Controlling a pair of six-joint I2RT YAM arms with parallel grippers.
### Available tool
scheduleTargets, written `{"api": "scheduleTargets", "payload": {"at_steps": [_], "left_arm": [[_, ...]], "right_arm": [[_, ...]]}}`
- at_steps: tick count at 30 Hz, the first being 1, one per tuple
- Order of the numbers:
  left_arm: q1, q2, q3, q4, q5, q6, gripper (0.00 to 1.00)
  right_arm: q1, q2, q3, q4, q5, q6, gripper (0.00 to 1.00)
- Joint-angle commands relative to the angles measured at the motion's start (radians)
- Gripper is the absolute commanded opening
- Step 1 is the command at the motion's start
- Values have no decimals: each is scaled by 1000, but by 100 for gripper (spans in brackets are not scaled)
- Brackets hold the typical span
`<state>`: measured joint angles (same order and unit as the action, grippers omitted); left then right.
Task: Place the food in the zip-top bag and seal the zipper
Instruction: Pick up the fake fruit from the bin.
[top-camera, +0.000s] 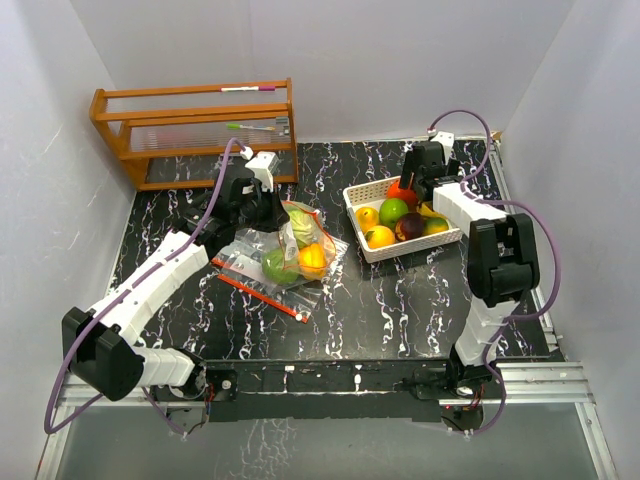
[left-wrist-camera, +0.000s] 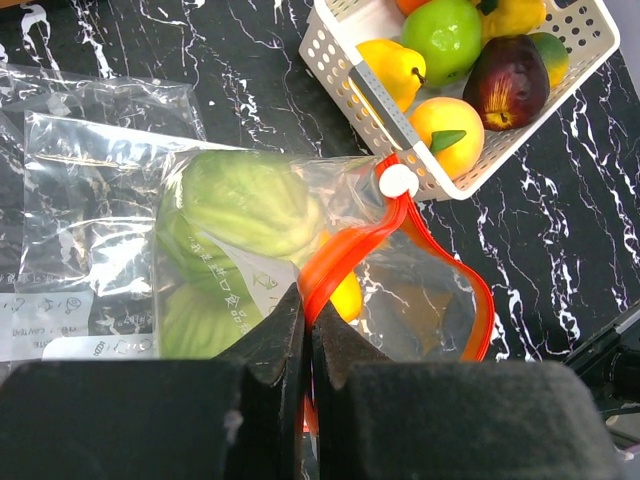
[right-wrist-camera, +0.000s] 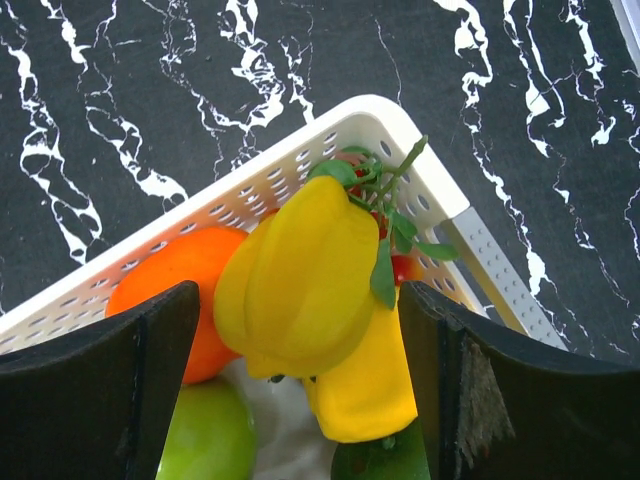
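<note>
Food (top-camera: 393, 210): some already in the zip-top bag (left-wrist-camera: 420, 300), the rest in the basket (top-camera: 412, 247) beside it.
Star fruit (right-wrist-camera: 300, 280): probably light, hard and slick. I'd grip across the ridged body, not the leaves.
Right tool (right-wrist-camera: 300, 330): spread wide, straddling it, not touching.
Left tool (left-wrist-camera: 305, 312): clamped on the zipper (left-wrist-camera: 350, 245) strip.
Worktop (top-camera: 400, 310): black marble.

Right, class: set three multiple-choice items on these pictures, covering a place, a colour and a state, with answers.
1. In the top view, the white perforated plastic basket stands where from the clear plastic zip-top bag? A left; B right; C on it.
2. The bag's zipper strip is: A blue; B black; C orange-red.
3. The left claw is: A shut on the zipper strip; B open; C holding a banana.
Answers: 1 B, it lies rightward; 2 C, plainly orange-red; 3 A, it clamps the strip.
</note>
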<state>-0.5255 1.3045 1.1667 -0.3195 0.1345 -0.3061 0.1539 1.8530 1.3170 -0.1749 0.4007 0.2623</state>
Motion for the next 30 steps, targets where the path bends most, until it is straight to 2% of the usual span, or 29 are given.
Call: {"api": "scheduleTargets", "payload": {"at_steps": [1, 9, 17, 22, 30], "left_arm": [[0, -5, 4, 11, -14, 11, 0], [0, -1, 9, 6, -18, 18, 0], [0, 2, 7, 7, -22, 18, 0], [1, 7, 13, 2, -27, 19, 0], [1, 9, 6, 10, -18, 12, 0]], "right_arm": [[-9, 32, 65, 64, 35, 1, 82], [-14, 52, 78, 80, 68, -19, 74], [-16, 24, 59, 87, 74, -17, 28], [-17, -60, 43, 62, 61, -4, 12], [-16, -254, -22, 26, -28, 3, 8]]}}
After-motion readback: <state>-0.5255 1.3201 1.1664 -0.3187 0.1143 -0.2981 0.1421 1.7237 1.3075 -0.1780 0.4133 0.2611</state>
